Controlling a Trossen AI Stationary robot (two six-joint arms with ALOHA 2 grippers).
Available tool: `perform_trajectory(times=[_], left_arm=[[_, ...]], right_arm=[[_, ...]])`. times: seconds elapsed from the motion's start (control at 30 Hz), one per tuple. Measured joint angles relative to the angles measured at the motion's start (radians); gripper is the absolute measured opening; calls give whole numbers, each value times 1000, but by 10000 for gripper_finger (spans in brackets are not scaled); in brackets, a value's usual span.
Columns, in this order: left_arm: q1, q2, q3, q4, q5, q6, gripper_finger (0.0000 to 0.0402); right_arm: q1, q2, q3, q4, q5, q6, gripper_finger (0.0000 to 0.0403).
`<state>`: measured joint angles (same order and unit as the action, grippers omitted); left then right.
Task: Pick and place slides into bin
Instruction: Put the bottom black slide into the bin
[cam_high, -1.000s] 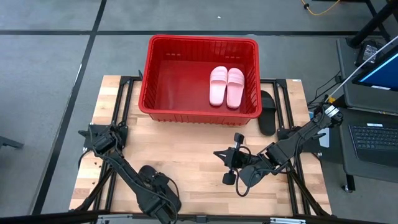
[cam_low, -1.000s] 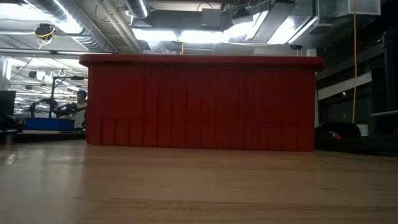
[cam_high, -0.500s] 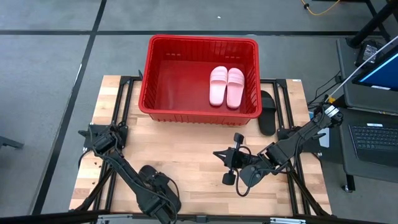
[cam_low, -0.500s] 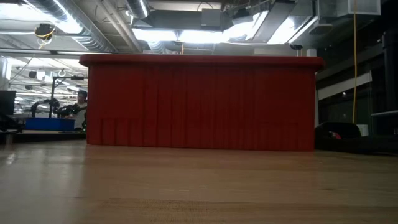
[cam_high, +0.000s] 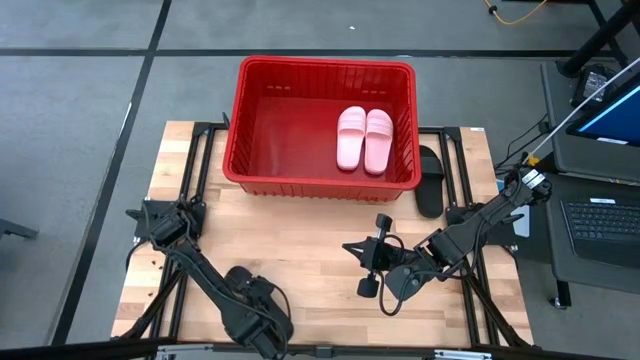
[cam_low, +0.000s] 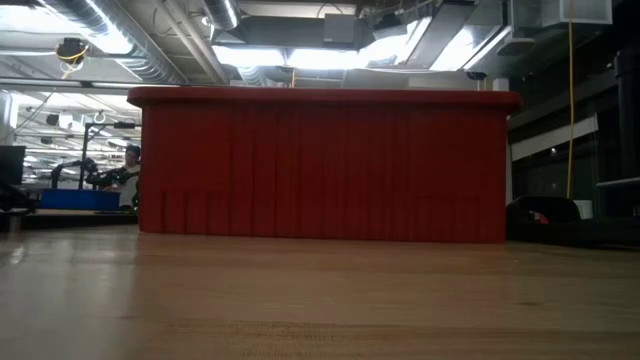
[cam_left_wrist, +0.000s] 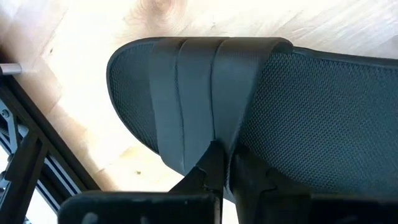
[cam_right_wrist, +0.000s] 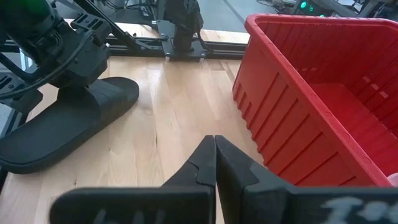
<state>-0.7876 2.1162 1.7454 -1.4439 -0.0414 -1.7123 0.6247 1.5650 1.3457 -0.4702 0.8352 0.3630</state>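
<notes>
- Left gripper (cam_left_wrist: 217, 163) at the desk's (cam_high: 300, 235) front edge, fingers closed, directly over a black slide (cam_left_wrist: 249, 93), toe pointing away.
- Bin (cam_high: 325, 181) at the back; pink pair (cam_high: 364, 138) inside.
- Right gripper (cam_right_wrist: 214, 163) mid-desk, fingers closed, empty.

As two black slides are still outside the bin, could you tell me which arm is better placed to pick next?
Left, probably: the left gripper sits right at the strap of a black slide, while the right gripper is over bare table, away from both.
</notes>
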Motion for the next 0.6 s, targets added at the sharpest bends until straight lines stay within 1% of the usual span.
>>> perform_trajectory(times=[0.17,0.27,0.37,0.5,0.6], left_arm=[[2,-11,0,1,-2,5,5],[2,-25,16,-3,-25,16,4],[-1,-31,71,-32,-84,35,4],[0,-33,174,-123,-176,77,4],[2,-36,242,-125,-253,177,4]], right_arm=[[1,0,0,0,0,-2,5],[1,0,0,0,0,-7,5],[1,0,0,1,0,-24,5],[0,0,0,15,0,-33,5],[0,0,0,19,0,-40,5]])
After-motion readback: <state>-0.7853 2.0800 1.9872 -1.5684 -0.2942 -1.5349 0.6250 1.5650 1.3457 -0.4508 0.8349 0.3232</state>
